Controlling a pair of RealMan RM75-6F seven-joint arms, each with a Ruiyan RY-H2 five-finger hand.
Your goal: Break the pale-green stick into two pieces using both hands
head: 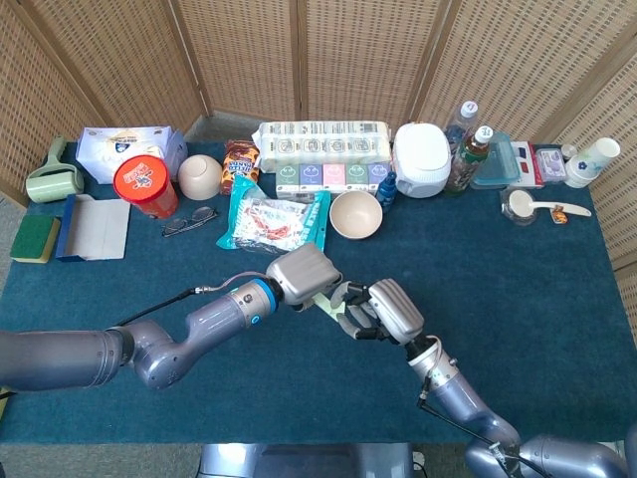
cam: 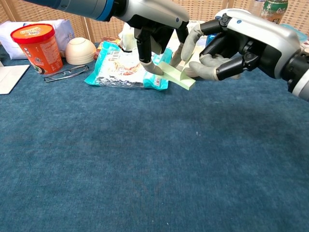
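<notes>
Midair above blue surface [cam: 145, 164]: pale-green stick [cam: 176, 77] clamped by fingers of left hand [cam: 154, 21] at 9 o'clock, right hand [cam: 236, 46] at 3 o'clock.

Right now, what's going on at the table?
Both hands hold a pale-green stick just above the blue cloth. The left hand grips one end, the right hand pinches a raised part. The stick looks bent or split. A snack bag lies behind it.
</notes>
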